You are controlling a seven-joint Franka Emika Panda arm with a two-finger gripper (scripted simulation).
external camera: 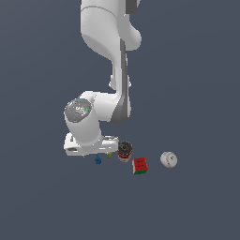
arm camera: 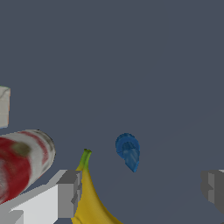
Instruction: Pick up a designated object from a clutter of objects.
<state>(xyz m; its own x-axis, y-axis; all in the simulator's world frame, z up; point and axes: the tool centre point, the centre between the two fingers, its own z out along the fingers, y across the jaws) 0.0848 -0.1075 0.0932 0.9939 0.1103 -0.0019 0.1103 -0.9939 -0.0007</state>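
Fingertips (arm camera: pixel 70 194) frame your wrist view, spread wide and holding nothing.

You are on the approach: the gripper (arm camera: pixel 140 192) hangs low over the clutter. The banana (arm camera: pixel 89 197) crowds one finger, the can (arm camera: pixel 22 162) beyond it, and the tiny blue object (arm camera: pixel 128 151) lies free, probably just ahead of the open jaws. Next, centre over it, descend and close.
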